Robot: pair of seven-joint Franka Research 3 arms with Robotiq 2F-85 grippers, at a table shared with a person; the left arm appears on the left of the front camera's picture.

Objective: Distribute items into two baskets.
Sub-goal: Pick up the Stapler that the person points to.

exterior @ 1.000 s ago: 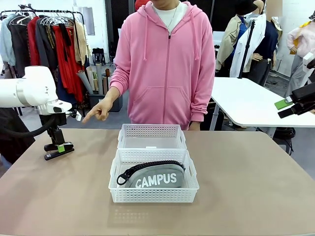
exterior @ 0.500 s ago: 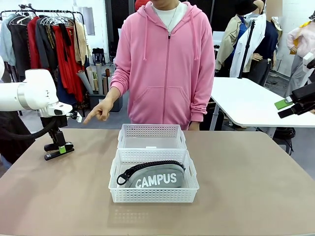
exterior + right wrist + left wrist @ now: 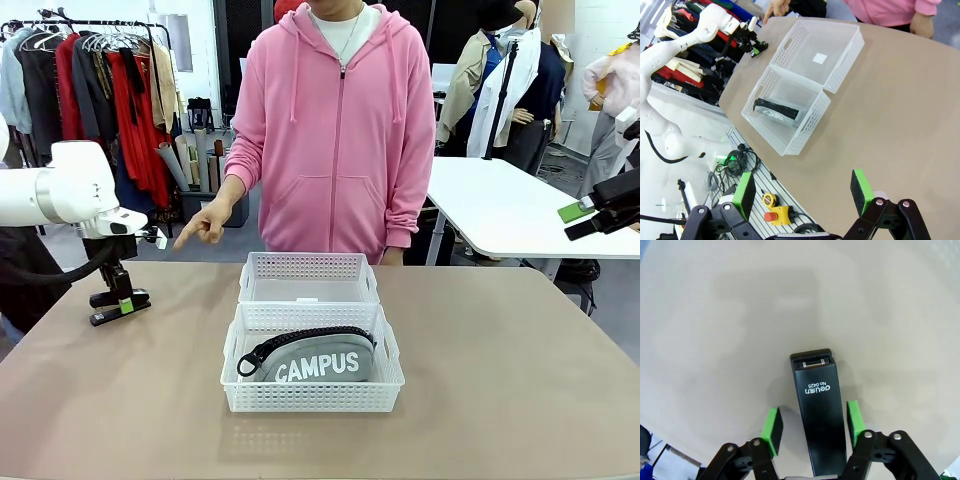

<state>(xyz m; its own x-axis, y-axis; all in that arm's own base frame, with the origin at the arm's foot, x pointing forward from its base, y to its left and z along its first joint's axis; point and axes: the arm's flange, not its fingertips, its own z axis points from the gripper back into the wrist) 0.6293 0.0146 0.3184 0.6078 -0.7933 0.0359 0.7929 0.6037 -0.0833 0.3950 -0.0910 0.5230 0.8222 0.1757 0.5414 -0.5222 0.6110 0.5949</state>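
A black stapler [image 3: 120,306] [image 3: 819,405] lies on the table at the far left. My left gripper [image 3: 122,298] [image 3: 813,421] straddles it from above. Its green pads [image 3: 772,424] stand close on either side, each with a narrow gap to the stapler. The grey "CAMPUS" pouch [image 3: 318,360] [image 3: 777,109] lies in the near white basket [image 3: 312,398] [image 3: 807,127]. Behind it, touching, the far basket [image 3: 308,268] [image 3: 847,47] holds none of the items. My right gripper [image 3: 802,192] [image 3: 585,218] hangs open high over the table's right side, with nothing between its fingers.
A person in a pink hoodie stands at the far edge, with one hand [image 3: 200,228] pointing down toward the stapler. Bare tabletop [image 3: 500,380] stretches right of the baskets. A white table [image 3: 520,205] stands behind on the right, and a clothes rack [image 3: 90,90] behind on the left.
My left gripper's jaws have narrowed around the stapler. The person's pointing hand has shifted slightly. The baskets, the pouch and the right arm have stayed put.
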